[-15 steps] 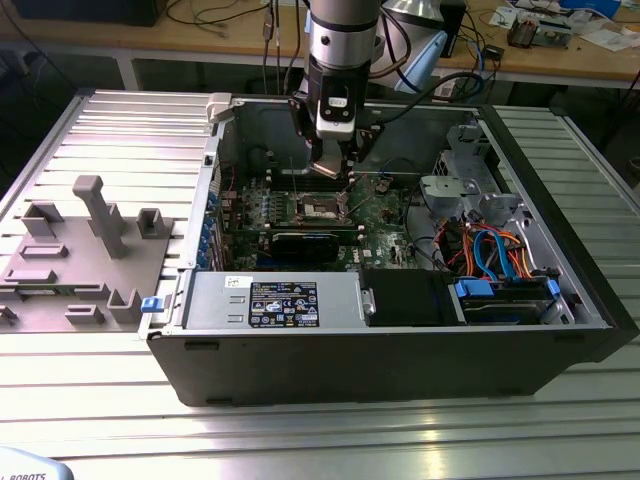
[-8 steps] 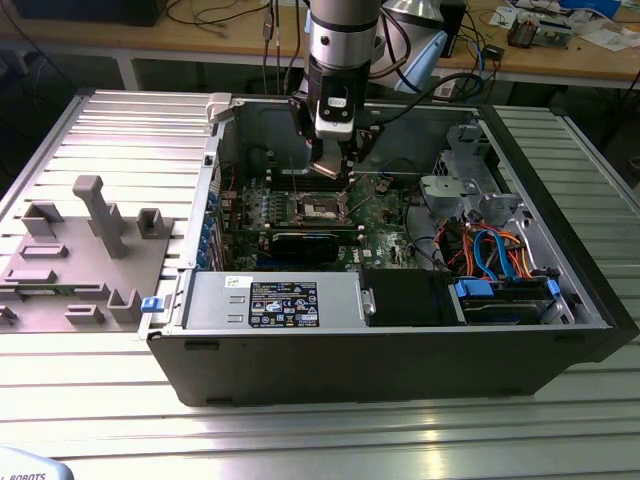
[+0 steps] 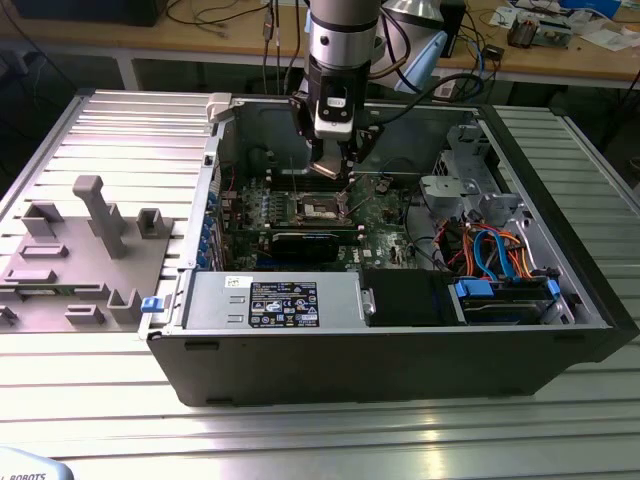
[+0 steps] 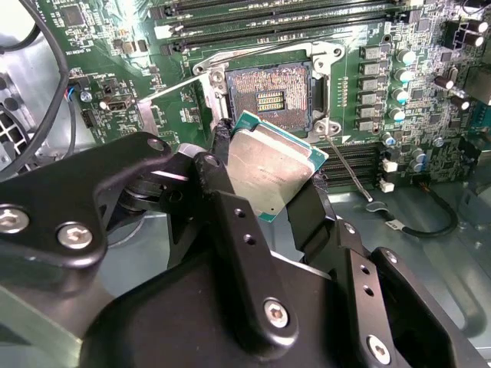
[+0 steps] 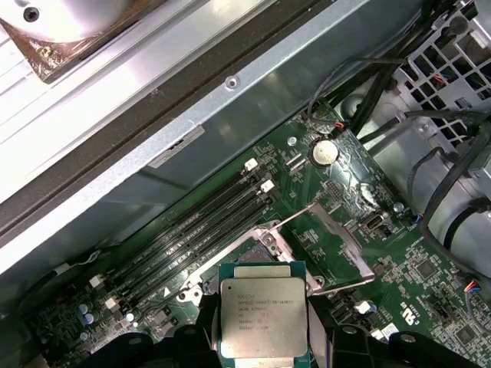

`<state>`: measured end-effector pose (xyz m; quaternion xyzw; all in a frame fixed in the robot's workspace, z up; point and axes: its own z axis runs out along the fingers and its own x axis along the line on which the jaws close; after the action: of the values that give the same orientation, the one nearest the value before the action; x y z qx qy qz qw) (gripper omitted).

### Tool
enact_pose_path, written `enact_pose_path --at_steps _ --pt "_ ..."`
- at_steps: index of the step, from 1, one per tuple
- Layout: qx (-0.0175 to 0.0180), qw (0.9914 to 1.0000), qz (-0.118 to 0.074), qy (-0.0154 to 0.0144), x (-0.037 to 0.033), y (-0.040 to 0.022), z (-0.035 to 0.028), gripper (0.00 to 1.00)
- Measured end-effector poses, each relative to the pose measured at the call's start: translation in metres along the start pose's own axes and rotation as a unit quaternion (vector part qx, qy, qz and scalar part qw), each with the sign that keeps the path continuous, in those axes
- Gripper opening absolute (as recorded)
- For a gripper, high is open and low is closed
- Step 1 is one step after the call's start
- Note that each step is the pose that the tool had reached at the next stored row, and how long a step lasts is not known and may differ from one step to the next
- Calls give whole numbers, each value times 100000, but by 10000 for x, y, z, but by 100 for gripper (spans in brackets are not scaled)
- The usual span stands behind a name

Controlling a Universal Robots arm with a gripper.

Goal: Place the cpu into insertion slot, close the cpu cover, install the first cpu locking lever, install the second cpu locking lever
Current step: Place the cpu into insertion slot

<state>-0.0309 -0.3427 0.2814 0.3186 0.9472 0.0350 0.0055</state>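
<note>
My gripper (image 4: pixel 265 180) is shut on the cpu (image 4: pixel 268 165), a flat square chip with a silver-grey top and green rim, held by two opposite edges between black fingers (image 4: pixel 307 211). The chip hangs tilted just above the green board, close to the insertion slot (image 4: pixel 268 96), a dark square socket with a silvery rim that lies open with its contacts bare. In the first wrist view the cpu (image 5: pixel 263 310) hides part of the socket, and the cpu cover (image 5: pixel 349 245) stands swung open beside it. A thin locking lever (image 4: pixel 349 169) sticks out unlatched. In the exterior view the gripper (image 3: pixel 335 170) hovers over the slot (image 3: pixel 318 207).
The board sits deep inside an open computer case (image 3: pixel 400 350) with high walls. Long black memory slots (image 5: pixel 192 230) run beside the socket. A power supply (image 3: pixel 275 300), drive bay with blue and orange cables (image 3: pixel 495 260) and a grey fixture plate (image 3: pixel 80 250) lie around it.
</note>
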Motion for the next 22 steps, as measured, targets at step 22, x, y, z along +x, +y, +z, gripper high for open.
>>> enact_pose_path --at_steps 22 --pt "-17 99991 1343 -94 0 0 4 55"
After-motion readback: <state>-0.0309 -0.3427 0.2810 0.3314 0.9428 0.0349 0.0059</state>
